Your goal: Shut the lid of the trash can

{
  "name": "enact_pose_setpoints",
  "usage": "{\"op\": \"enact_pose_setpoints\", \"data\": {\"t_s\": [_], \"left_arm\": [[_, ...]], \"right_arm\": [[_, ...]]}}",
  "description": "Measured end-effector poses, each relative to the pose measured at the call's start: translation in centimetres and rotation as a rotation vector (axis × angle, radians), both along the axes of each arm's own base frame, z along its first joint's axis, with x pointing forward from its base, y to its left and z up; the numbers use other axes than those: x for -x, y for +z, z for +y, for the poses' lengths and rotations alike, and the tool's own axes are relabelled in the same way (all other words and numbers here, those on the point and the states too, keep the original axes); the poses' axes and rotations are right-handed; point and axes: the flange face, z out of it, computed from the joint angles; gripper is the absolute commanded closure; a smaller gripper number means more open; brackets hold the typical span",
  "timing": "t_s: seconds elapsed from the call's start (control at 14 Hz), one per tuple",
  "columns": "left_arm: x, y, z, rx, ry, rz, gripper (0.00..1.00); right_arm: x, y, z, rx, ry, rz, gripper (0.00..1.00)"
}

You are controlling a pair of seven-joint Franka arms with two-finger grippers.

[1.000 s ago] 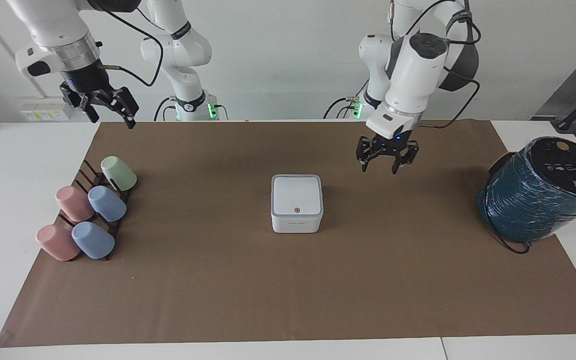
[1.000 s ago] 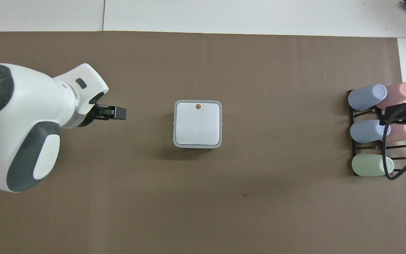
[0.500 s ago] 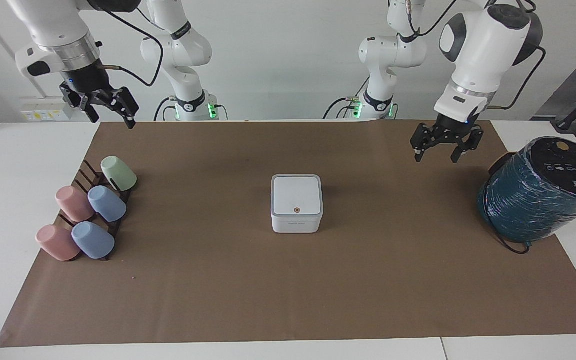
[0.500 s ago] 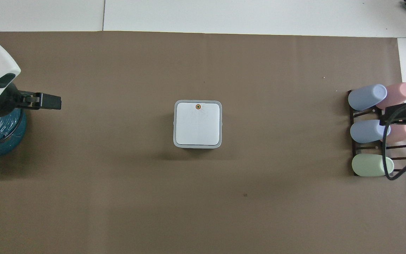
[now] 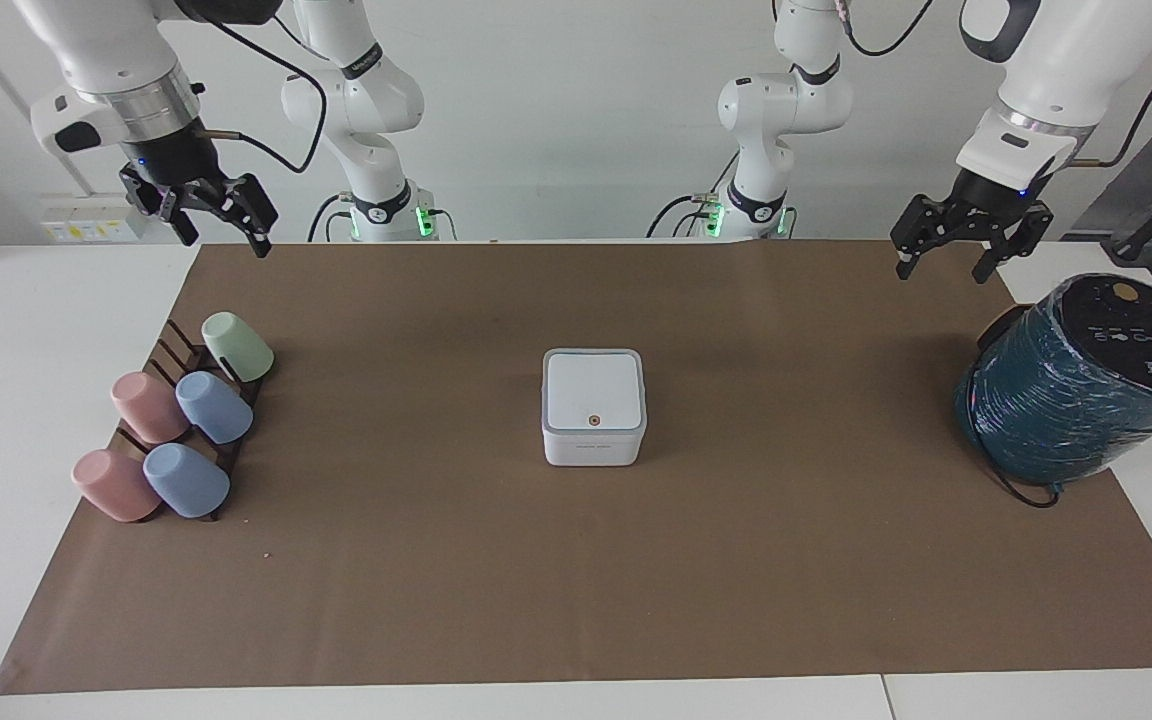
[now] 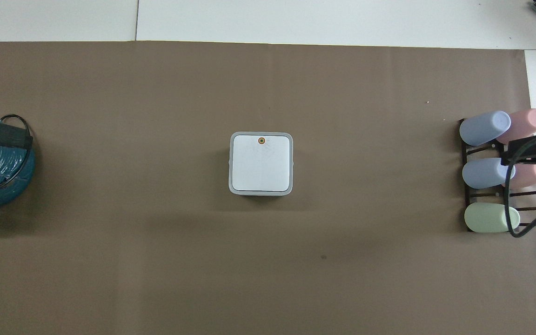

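The trash can is a small white square box in the middle of the brown mat. Its lid, white with a grey rim and an orange-ringed button, lies flat and shut on top; it also shows in the overhead view. My left gripper is open and empty, raised over the mat's edge at the left arm's end, beside the teal spool. My right gripper is open and empty, raised at the right arm's end, and waits. Neither touches the can.
A big teal wrapped spool stands at the left arm's end of the table. A dark rack with several pastel cups lies at the right arm's end. The brown mat covers most of the table.
My left gripper has risen and swung away from beside the trash can toward the spool's end of the table. The lid stays shut. The right arm has not moved.
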Motion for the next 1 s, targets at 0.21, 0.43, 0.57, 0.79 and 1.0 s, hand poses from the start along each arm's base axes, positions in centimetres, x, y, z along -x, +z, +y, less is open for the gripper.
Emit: {"op": "enact_pose_setpoints", "data": {"t_s": [0.21, 0.43, 0.57, 0.79, 1.0], "left_arm": [[-0.2, 0.8, 0.2, 0.0, 0.0, 0.027, 0.0], [0.5, 1.3, 0.0, -0.001, -0.004, 0.044, 0.0], [1.4, 1.1, -0.1, -0.003, -0.007, 0.062, 0.0], [1.9, 0.4, -0.1, -0.003, -0.007, 0.07, 0.0], [1.9, 0.3, -0.1, -0.003, -0.007, 0.068, 0.0]], "right_arm": [[0.0, 0.0, 0.0, 0.0, 0.0, 0.0, 0.0], [0.0, 0.0, 0.0, 0.0, 0.0, 0.0, 0.0], [0.0, 0.0, 0.0, 0.0, 0.0, 0.0, 0.0], [0.0, 0.0, 0.0, 0.0, 0.0, 0.0, 0.0], [0.0, 0.0, 0.0, 0.0, 0.0, 0.0, 0.0]]}}
